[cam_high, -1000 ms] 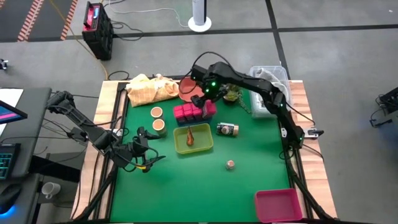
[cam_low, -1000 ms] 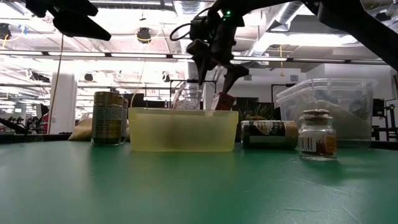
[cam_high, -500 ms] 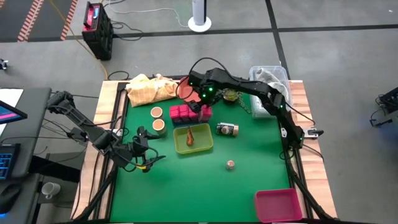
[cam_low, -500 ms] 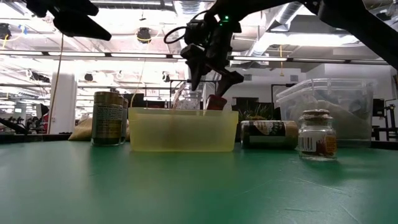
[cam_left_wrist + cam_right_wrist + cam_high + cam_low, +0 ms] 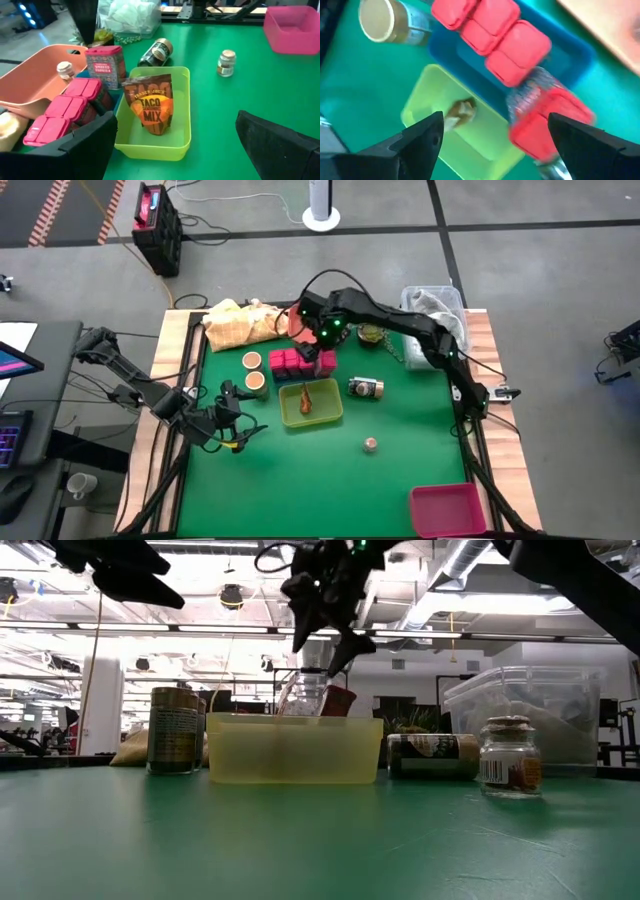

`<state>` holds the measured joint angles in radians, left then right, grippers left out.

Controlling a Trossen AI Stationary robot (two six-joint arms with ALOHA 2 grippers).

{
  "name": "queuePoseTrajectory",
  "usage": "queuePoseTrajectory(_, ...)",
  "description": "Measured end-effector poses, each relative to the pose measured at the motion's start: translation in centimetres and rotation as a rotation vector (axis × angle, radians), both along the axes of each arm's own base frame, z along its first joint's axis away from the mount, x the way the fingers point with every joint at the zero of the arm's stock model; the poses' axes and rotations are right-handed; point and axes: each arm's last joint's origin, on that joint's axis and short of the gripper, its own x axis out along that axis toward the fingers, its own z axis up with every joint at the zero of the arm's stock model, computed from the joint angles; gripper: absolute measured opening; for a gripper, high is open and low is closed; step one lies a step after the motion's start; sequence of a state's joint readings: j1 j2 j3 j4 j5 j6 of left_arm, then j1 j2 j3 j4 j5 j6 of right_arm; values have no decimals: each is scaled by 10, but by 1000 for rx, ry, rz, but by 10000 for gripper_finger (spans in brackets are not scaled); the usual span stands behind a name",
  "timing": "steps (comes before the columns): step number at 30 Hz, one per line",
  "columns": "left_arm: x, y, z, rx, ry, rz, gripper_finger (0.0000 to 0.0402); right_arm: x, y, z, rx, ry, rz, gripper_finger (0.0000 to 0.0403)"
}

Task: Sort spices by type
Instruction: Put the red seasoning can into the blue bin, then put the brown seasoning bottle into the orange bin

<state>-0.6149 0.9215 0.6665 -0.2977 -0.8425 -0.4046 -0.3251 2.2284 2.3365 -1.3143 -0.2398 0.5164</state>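
Observation:
Three pink-lidded spice tins (image 5: 290, 362) lie in a row in a blue tray (image 5: 570, 47). A fourth pink tin (image 5: 103, 67) stands at the row's right end, blurred in the right wrist view (image 5: 545, 125). My right gripper (image 5: 318, 345) hangs open above it, and its fingers (image 5: 420, 140) stand apart from the tin. Two tan jars (image 5: 253, 370) stand left of the tins. A brown taco-mix pouch (image 5: 150, 102) leans in the yellow-green tray (image 5: 310, 415). A small jar (image 5: 371, 444) stands alone. My left gripper (image 5: 238, 438) waits open at the table's near left.
A dark jar (image 5: 366, 388) lies on its side right of the green tray. An orange bin (image 5: 30, 75) holding a small jar, a yellow cloth (image 5: 240, 322) and a clear container (image 5: 430, 302) line the far edge. A pink bin (image 5: 447, 508) sits at the near right corner.
My right gripper has moved toward the table's left edge and risen, as the low view shows. The fourth pink tin has shifted left with it, closer to the row of three tins.

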Motion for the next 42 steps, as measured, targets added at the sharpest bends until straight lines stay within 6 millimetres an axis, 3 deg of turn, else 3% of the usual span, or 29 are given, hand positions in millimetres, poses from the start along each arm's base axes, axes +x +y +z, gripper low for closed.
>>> queuePoseTrajectory(5,0,0,-1,30,16,-9,389,-13,18,11,-128,94,101,379)
queuePoseTrajectory(14,-2,4,2,36,10,-2,389,-14,110,11,-351,272,408,379)
queuePoseTrajectory(22,-6,6,6,17,-8,-6,389,-14,167,-1,-351,278,663,379)
queuePoseTrajectory(29,-10,8,9,9,-13,-33,389,-22,207,-33,-227,378,752,379)
queuePoseTrajectory(34,-13,10,13,24,-24,-45,389,-36,224,-73,-194,542,786,379)
queuePoseTrajectory(38,-16,12,16,14,-41,-45,389,-49,217,-105,-160,686,788,379)
queuePoseTrajectory(42,-17,13,16,13,-41,-45,389,-58,206,-119,-127,763,769,379)
